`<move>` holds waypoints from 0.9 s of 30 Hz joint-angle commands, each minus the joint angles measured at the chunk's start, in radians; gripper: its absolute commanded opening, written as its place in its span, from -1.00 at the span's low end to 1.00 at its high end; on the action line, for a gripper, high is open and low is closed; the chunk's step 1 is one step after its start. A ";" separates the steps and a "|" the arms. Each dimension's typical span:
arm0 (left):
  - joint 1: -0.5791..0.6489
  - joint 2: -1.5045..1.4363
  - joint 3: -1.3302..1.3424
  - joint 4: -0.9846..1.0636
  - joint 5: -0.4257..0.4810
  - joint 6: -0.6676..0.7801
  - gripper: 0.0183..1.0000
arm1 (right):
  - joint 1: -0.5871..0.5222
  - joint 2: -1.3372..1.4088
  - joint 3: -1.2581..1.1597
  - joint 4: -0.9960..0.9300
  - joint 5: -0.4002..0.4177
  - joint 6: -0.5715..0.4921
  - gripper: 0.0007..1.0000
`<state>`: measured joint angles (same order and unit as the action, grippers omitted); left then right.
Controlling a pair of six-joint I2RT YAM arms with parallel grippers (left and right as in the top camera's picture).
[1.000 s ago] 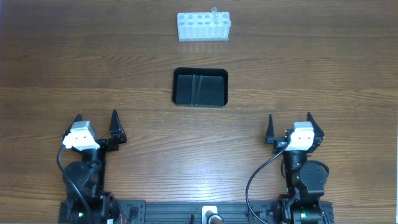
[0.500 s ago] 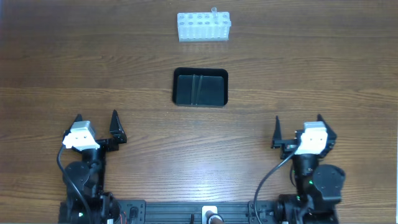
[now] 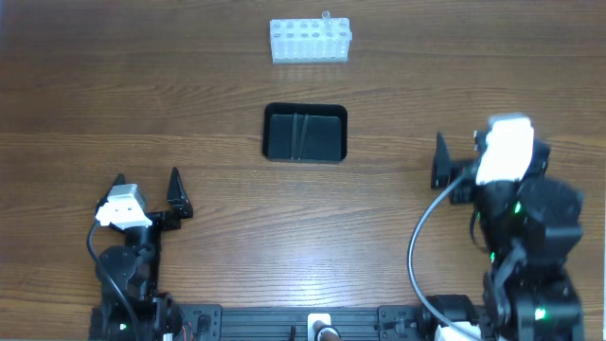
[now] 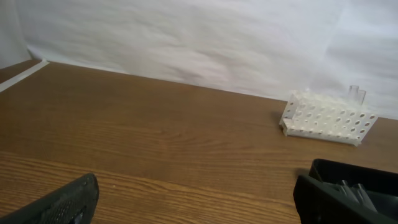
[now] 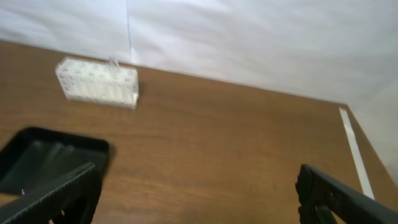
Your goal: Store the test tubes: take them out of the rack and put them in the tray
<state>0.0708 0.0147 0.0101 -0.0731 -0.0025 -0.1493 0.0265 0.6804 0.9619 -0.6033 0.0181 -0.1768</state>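
A white test tube rack point(image 3: 311, 42) stands at the far middle of the table, with one clear tube point(image 3: 327, 17) upright near its right end. The black tray point(image 3: 269, 133) lies in front of it and holds a few clear tubes point(image 3: 301, 134). My left gripper point(image 3: 146, 176) is open low at the near left, well short of the tray point(image 4: 348, 167) and rack point(image 4: 326, 118). My right gripper point(image 3: 468, 142) is open and lifted at the right, with rack point(image 5: 98, 82) and tray point(image 5: 99, 148) ahead of it. Neither gripper holds anything.
Bare brown wood surrounds the tray and rack. A white backdrop point(image 4: 186, 37) rises behind the table's far edge. A strip of white tape point(image 5: 353, 149) runs along the table's right side.
My right arm has lifted and swung up the top view and to the right, its gripper still open. The left arm, rack and tray have not moved.
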 commanded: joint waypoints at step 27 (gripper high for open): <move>0.005 -0.009 -0.004 -0.003 0.013 0.014 0.99 | 0.334 1.019 0.539 0.266 0.264 0.239 0.99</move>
<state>0.0708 0.0147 0.0101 -0.0731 -0.0025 -0.1493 0.3500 1.6577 1.4555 -0.3576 0.2211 0.0219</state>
